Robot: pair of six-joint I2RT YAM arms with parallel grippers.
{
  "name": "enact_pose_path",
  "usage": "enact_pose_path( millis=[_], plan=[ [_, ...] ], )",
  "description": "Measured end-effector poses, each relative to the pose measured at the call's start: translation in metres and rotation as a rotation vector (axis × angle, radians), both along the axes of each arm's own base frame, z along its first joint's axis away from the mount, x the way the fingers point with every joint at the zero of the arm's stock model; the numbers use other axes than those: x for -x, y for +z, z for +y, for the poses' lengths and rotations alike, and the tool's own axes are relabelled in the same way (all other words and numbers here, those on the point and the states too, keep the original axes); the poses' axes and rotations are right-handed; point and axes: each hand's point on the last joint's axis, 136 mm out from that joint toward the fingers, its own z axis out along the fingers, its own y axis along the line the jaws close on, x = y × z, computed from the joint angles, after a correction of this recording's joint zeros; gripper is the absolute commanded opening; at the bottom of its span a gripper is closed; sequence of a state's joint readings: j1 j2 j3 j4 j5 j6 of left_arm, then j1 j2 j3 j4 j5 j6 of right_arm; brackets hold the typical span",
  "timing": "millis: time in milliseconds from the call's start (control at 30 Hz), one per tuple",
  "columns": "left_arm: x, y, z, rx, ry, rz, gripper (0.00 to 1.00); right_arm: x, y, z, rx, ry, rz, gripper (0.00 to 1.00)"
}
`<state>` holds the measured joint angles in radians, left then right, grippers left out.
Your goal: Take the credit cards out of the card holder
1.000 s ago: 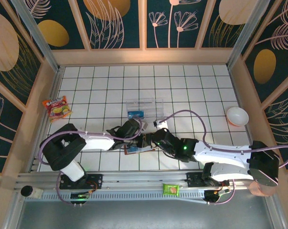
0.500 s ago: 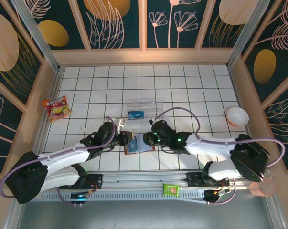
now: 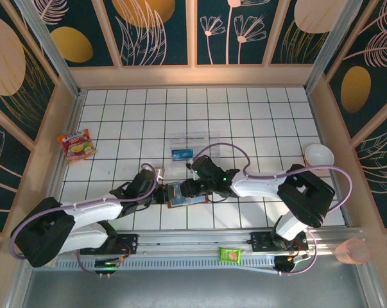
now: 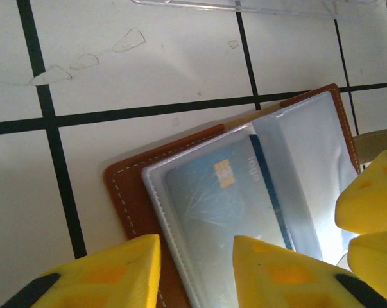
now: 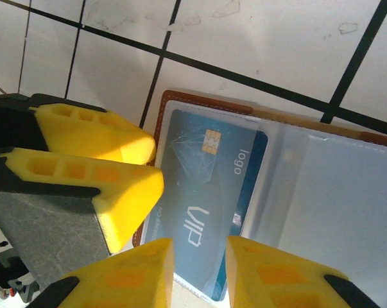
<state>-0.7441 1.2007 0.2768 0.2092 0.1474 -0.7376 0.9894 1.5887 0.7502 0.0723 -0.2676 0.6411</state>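
The card holder (image 3: pixel 188 194) lies open and flat on the tiles, brown leather (image 4: pixel 126 196) (image 5: pixel 156 128) around a clear sleeve. A blue credit card (image 4: pixel 222 199) (image 5: pixel 203 192) with a gold chip sits inside the sleeve. My left gripper (image 3: pixel 165 193) (image 4: pixel 196 273) is open at the holder's left end, its fingers astride the leather edge. My right gripper (image 3: pixel 192 187) (image 5: pixel 199 273) stands open just over the card, its narrow gap above the card's lower end. The two grippers face each other closely across the holder.
A clear plastic box (image 3: pixel 193 145) holding another blue card (image 3: pixel 182 154) stands just behind the holder. An orange snack packet (image 3: pixel 76 144) lies far left and a white bowl (image 3: pixel 318 155) far right. A green packet (image 3: pixel 230 255) rests on the front rail.
The left gripper drew back to the left, then came in at the holder's left end, and its jaws opened. The right gripper moved left over the card.
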Motion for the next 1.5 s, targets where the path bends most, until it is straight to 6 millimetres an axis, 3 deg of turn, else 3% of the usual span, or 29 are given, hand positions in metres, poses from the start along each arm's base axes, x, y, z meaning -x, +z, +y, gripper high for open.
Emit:
enact_pose_path(
  millis=[467,1000,1167,1500],
  plan=[
    [-0.002,-0.005,0.004,-0.032,0.004,-0.012,0.22,-0.010,-0.019,-0.004,0.025,-0.061,0.078,0.19],
    [-0.005,-0.005,0.000,-0.025,-0.004,-0.024,0.19,-0.013,-0.027,0.000,0.023,-0.076,0.104,0.19],
    [-0.006,-0.004,0.000,-0.020,-0.003,-0.025,0.18,-0.013,-0.030,0.000,0.026,-0.079,0.116,0.13],
    [-0.007,-0.004,0.000,-0.018,-0.001,-0.028,0.18,-0.014,-0.033,0.000,0.122,-0.121,0.041,0.10]
  ],
)
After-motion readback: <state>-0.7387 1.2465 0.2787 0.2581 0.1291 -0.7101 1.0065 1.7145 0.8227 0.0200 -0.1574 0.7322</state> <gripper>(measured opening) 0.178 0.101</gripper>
